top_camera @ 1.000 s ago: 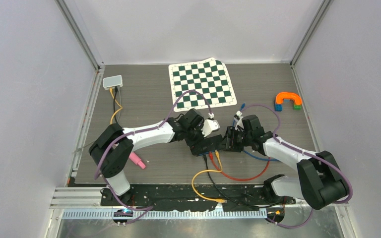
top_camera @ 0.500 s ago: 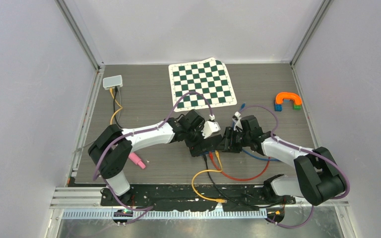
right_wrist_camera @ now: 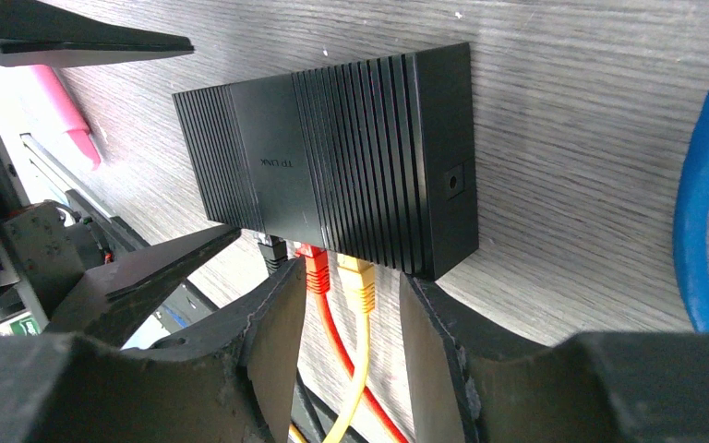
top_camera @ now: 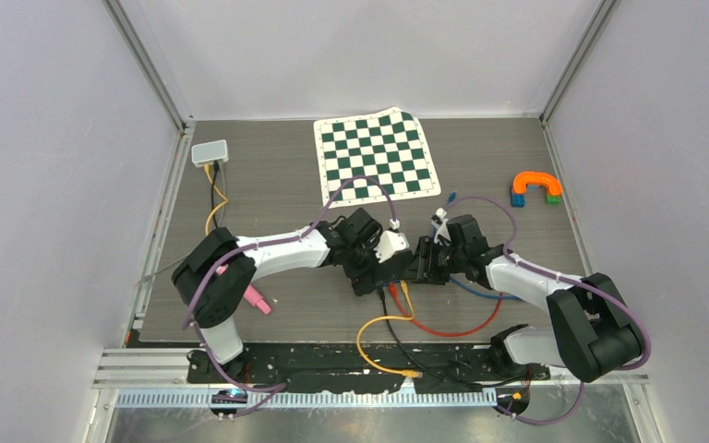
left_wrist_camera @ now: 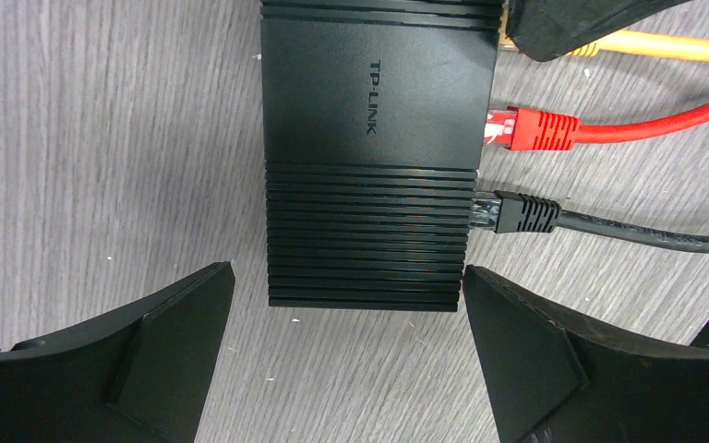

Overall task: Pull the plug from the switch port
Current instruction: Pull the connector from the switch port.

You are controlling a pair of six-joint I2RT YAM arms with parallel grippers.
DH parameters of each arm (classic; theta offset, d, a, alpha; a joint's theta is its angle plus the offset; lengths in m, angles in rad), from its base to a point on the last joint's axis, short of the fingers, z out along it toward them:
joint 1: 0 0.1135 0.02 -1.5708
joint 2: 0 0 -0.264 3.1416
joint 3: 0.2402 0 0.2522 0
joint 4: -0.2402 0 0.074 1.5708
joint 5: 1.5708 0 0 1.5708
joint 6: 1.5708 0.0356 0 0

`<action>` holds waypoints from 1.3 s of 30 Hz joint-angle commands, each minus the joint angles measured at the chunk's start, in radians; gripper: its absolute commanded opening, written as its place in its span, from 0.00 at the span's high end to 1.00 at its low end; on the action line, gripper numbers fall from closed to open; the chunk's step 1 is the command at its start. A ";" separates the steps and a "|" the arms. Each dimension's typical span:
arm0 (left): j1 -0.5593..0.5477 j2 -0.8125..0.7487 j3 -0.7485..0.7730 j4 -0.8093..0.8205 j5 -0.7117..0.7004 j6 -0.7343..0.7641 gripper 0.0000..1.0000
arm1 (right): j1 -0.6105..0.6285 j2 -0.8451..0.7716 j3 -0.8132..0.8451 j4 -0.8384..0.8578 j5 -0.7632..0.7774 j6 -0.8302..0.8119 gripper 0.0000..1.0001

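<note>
Straddling red plug (right_wrist_camera: 317, 269) and yellow plug (right_wrist_camera: 356, 273) — right gripper (right_wrist_camera: 344, 288); ports hidden.

A grey wood-grain tabletop (top_camera: 268, 175) forms the floor of the enclosure; a plain pale back wall (top_camera: 360, 55) and matching side walls (top_camera: 46, 185) close it in; aluminium posts (top_camera: 148, 65) rise at the back corners; a slotted metal rail (top_camera: 332, 398) edges the near side; soft, even light.

Two arms across the lower top view: white tubular link shells (top_camera: 282, 254), black joint housings (top_camera: 217, 291), looping purple cables (top_camera: 489, 195), matte black wedge-shaped gripper fingers (left_wrist_camera: 129, 369).
</note>
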 commanded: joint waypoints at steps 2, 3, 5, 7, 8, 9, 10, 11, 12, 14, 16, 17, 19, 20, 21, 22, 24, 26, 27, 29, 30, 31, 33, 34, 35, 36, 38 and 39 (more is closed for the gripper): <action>-0.006 0.017 0.009 0.003 -0.001 0.005 0.08 | 0.011 0.006 -0.008 0.100 -0.049 0.039 0.52; -0.006 0.021 0.011 0.001 0.001 0.005 0.10 | 0.012 0.009 -0.012 0.109 -0.054 0.050 0.52; -0.006 0.028 0.012 -0.002 0.012 0.005 0.14 | 0.012 0.018 -0.027 0.134 -0.057 0.055 0.54; -0.006 0.032 0.012 -0.001 0.022 0.005 0.15 | 0.013 0.033 -0.034 0.146 -0.065 0.056 0.55; -0.006 0.033 0.009 -0.002 0.025 0.006 0.17 | 0.013 0.042 -0.036 0.151 -0.069 0.058 0.55; -0.005 0.034 0.008 -0.004 0.027 0.006 0.18 | 0.013 0.049 -0.041 0.163 -0.079 0.060 0.55; -0.006 0.033 0.006 -0.002 0.027 0.006 0.19 | 0.014 0.056 -0.044 0.171 -0.083 0.065 0.55; -0.006 0.032 0.004 -0.001 0.030 0.006 0.21 | 0.013 0.060 -0.051 0.184 -0.087 0.068 0.55; -0.006 0.032 0.000 0.000 0.032 0.005 0.23 | 0.014 0.067 -0.055 0.191 -0.086 0.072 0.55; -0.006 0.034 -0.002 0.000 0.036 0.002 0.30 | 0.014 0.079 -0.067 0.208 -0.084 0.076 0.56; -0.006 0.037 -0.001 0.001 0.044 0.000 0.34 | 0.013 0.097 -0.081 0.243 -0.083 0.089 0.57; -0.006 0.038 -0.001 0.002 0.046 0.000 0.35 | 0.014 0.107 -0.089 0.278 -0.083 0.095 0.58; -0.006 0.039 0.000 -0.002 0.050 0.003 0.36 | 0.014 0.158 -0.100 0.339 -0.094 0.125 0.60; -0.006 0.040 0.001 -0.004 0.051 0.004 0.37 | 0.014 0.170 -0.111 0.392 -0.102 0.137 0.62; -0.006 0.039 0.001 -0.007 0.052 0.005 0.37 | 0.013 0.196 -0.121 0.422 -0.108 0.161 0.62; -0.006 0.039 0.002 -0.009 0.052 0.005 0.37 | 0.012 0.207 -0.135 0.489 -0.117 0.177 0.63; -0.006 0.036 -0.001 -0.010 0.046 0.006 0.26 | 0.009 0.234 -0.158 0.571 -0.125 0.220 0.64; -0.006 0.029 -0.006 -0.003 0.043 0.006 0.17 | 0.006 0.247 -0.171 0.605 -0.113 0.244 0.63; -0.006 0.027 -0.006 -0.001 0.039 0.006 0.12 | 0.007 0.250 -0.174 0.608 -0.108 0.248 0.63; -0.006 0.025 0.000 -0.001 0.036 0.009 0.08 | 0.007 0.246 -0.181 0.609 -0.099 0.250 0.62; -0.006 0.028 0.005 -0.001 0.034 0.012 0.07 | 0.006 0.243 -0.186 0.600 -0.090 0.247 0.61; -0.006 0.031 0.013 -0.007 0.034 0.016 0.07 | 0.006 0.231 -0.186 0.589 -0.076 0.235 0.61; -0.006 0.044 0.035 -0.023 0.037 0.026 0.10 | 0.006 0.211 -0.180 0.531 -0.055 0.200 0.61; -0.006 0.057 0.046 -0.033 0.037 0.031 0.12 | 0.006 0.203 -0.174 0.495 -0.050 0.190 0.61; -0.006 0.063 0.054 -0.043 0.038 0.035 0.14 | 0.006 0.187 -0.170 0.477 -0.037 0.170 0.61; -0.006 0.067 0.060 -0.048 0.039 0.037 0.16 | 0.006 0.180 -0.165 0.446 -0.031 0.161 0.61; -0.006 0.071 0.056 -0.051 0.044 0.040 0.21 | 0.008 0.160 -0.160 0.416 -0.019 0.144 0.61; -0.005 0.068 0.050 -0.049 0.044 0.039 0.23 | 0.007 0.147 -0.158 0.408 -0.013 0.138 0.61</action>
